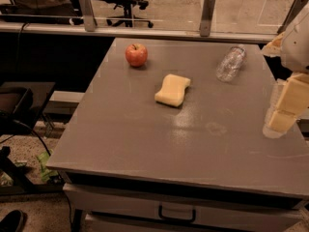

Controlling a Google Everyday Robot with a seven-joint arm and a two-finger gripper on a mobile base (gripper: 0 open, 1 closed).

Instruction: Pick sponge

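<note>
The sponge (pixel 172 90) is a pale yellow foam block with wavy sides. It lies flat on the grey table (pixel 145 134), a little behind the middle. My gripper (pixel 285 108) hangs at the right edge of the view, over the table's right side. It is well to the right of the sponge and apart from it. Its blocky yellowish fingers (pixel 289 100) point down and hold nothing that I can see.
A red apple (pixel 136 55) stands at the back left of the table, behind and left of the sponge. A clear plastic bottle (pixel 230 63) lies on its side at the back right. A glass railing (pixel 145 28) runs behind the table. A drawer handle (pixel 177 214) shows below the front edge.
</note>
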